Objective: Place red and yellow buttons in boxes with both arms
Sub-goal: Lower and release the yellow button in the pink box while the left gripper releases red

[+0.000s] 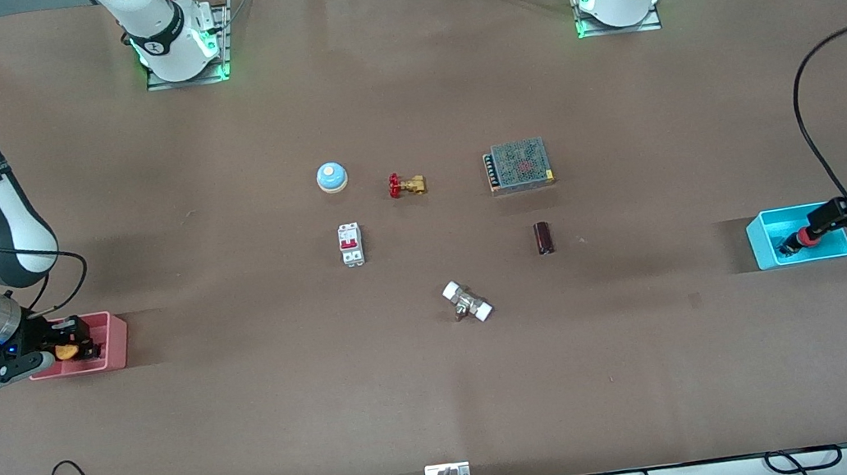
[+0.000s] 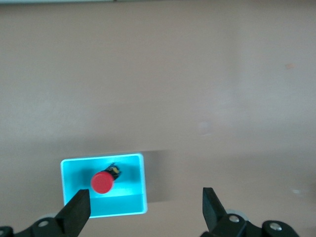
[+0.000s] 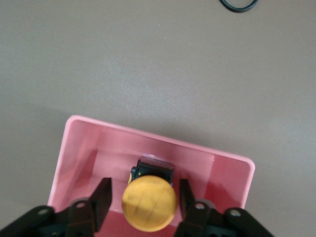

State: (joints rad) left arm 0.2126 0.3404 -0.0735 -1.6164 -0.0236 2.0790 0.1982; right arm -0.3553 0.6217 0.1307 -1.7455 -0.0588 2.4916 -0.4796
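Note:
The yellow button lies in the pink box at the right arm's end of the table. My right gripper is low in that box, its fingers open on either side of the cap with a small gap on each side. In the front view the right gripper is in the pink box beside the yellow button. The red button lies on its side in the cyan box. My left gripper is wide open and empty above that box's edge. The front view shows the left gripper over the cyan box and the red button.
Mid-table stand a blue-and-white bell, a brass valve with a red handle, a white breaker, a metal mesh power supply, a dark cylinder and a white-capped fitting.

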